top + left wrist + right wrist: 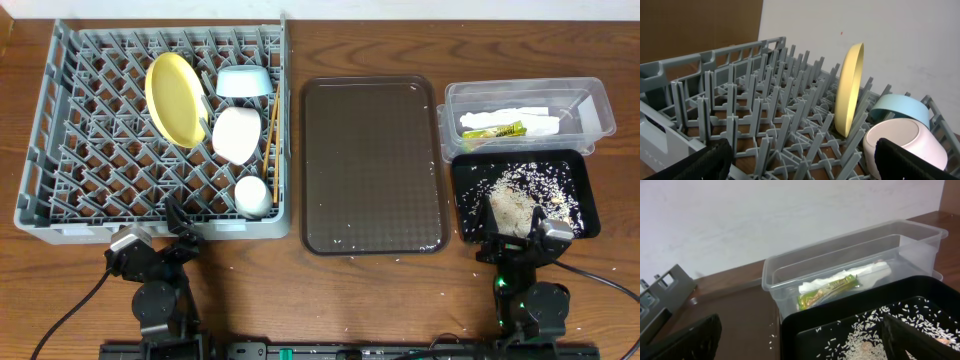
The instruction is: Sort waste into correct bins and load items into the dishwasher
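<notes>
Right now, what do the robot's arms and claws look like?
The left arm and right arm are black and rounded, each with a silver-grey block near the wrist and a thin black cable trailing away. A small green light glows on the right one. The left claw and right claw each have two chunky black fingers.

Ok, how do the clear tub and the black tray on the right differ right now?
The clear tub is see-through with tall walls; the black tray is opaque and shallow. The clear tub holds the green-and-yellow wrapper and white napkin; the black tray holds loose rice scraps. The clear tub sits farther from the arms, the black tray nearer. Both are rectangular, of similar footprint, right of the brown serving tray.
</notes>
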You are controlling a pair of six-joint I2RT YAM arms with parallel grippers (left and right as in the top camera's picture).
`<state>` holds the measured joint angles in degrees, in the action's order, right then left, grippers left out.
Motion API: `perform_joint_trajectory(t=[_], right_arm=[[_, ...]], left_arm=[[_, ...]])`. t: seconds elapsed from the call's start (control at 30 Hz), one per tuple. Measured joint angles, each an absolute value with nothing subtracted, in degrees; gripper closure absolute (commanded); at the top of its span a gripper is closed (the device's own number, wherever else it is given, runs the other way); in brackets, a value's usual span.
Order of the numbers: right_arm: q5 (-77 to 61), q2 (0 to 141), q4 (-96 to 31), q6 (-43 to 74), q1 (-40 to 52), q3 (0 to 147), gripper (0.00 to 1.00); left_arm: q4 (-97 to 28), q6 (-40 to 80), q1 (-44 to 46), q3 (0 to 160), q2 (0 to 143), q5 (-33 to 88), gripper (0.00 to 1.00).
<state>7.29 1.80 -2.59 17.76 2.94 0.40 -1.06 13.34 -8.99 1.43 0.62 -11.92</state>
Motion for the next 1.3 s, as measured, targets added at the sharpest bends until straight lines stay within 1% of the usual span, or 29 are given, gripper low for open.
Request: perform_joint_trajectory(t=[1.3], right_arm=[[6.0, 0.8, -3.4, 16.9, 2.9, 0.4, 0.01]], left_arm=[[-1.0, 13.2, -9.0, 1.4, 0.6, -11.9, 0.08]])
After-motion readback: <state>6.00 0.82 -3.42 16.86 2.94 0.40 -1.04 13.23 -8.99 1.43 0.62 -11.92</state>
